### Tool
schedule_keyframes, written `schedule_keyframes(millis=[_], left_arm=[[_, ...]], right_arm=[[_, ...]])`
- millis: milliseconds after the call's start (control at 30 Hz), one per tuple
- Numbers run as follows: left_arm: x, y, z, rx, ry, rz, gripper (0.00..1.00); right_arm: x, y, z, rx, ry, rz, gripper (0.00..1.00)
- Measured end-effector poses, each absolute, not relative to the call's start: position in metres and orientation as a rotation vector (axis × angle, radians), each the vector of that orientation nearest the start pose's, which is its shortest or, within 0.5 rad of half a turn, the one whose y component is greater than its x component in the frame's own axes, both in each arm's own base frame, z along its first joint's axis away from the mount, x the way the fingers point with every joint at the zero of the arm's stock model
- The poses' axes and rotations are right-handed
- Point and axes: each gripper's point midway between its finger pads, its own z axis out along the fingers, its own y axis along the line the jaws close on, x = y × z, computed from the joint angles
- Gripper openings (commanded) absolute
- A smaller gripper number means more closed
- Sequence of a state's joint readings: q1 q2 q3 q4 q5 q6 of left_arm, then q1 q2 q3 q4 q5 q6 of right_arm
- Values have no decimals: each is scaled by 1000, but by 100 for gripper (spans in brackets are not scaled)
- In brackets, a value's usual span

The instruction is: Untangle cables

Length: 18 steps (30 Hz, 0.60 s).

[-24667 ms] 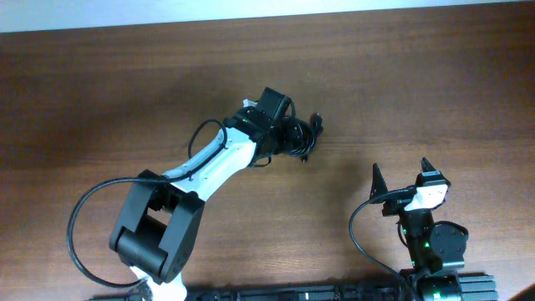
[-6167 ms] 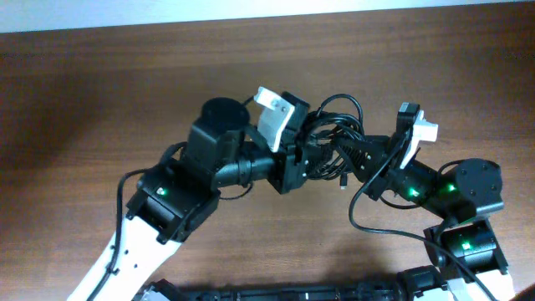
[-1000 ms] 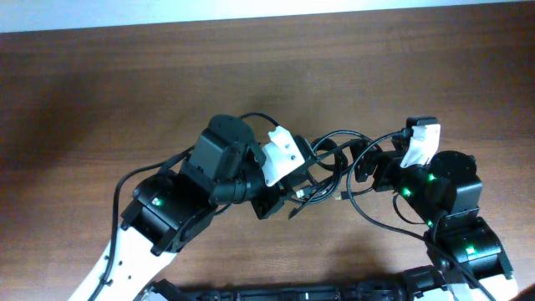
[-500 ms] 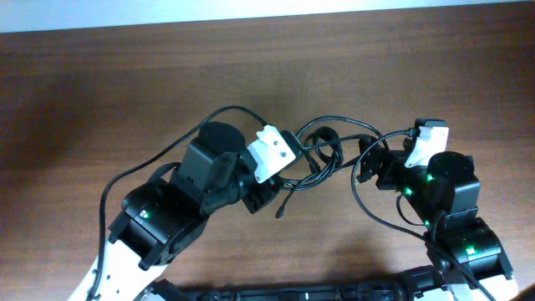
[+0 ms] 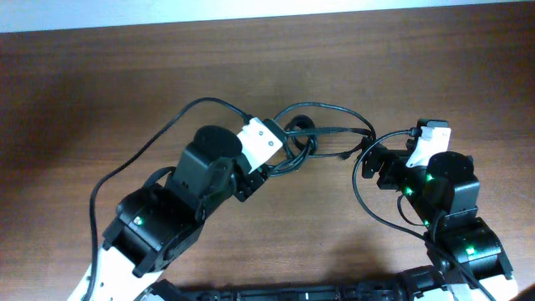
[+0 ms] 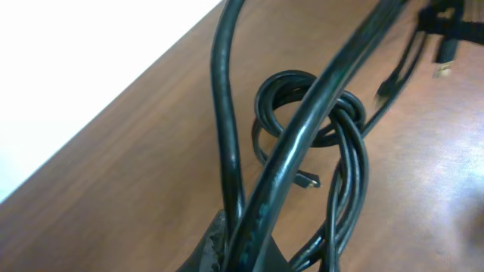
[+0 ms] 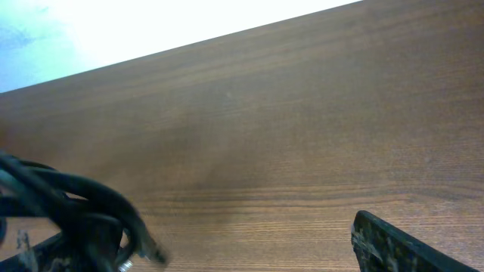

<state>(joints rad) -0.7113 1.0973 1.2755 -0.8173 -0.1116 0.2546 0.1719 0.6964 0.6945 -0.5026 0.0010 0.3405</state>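
Our left hand (image 5: 255, 177) is clamped on the cables (image 5: 303, 135), and their knotted loop sits just beyond it over the table (image 5: 100, 75), with strands running to the right. Our right hand (image 5: 374, 164) has its fingers spread, with strands bunched against one of them. The arm's thicker cable (image 5: 354, 189) curves close beside it.

A dark brown wood-grain worktop (image 5: 84, 84) fills nearly the whole frame, bordered along the top edge of the frame by a narrow plain white strip (image 5: 125, 10).
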Motion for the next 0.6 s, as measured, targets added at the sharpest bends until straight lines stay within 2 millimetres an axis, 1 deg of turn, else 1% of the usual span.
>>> schedule_keyframes(millis=[100,200,267,400,533,600], left_arm=[[262,-187,312,926,1975,-69,0],[263,-176,319,888,1965,-23,0],[264,-172,320,873,1967,1,0],[265,-170,320,866,1969,10,0],[265,-169,320,871,1967,16,0],[265,-169,320,905,1951,42,0]], right_arm=[[272,42,219,200,2098,279,94],[272,29,217,245,2099,203,94],[272,25,217,261,2095,180,97],[273,23,217,270,2092,169,100],[273,24,217,267,2092,175,99],[274,28,219,251,2087,202,99]])
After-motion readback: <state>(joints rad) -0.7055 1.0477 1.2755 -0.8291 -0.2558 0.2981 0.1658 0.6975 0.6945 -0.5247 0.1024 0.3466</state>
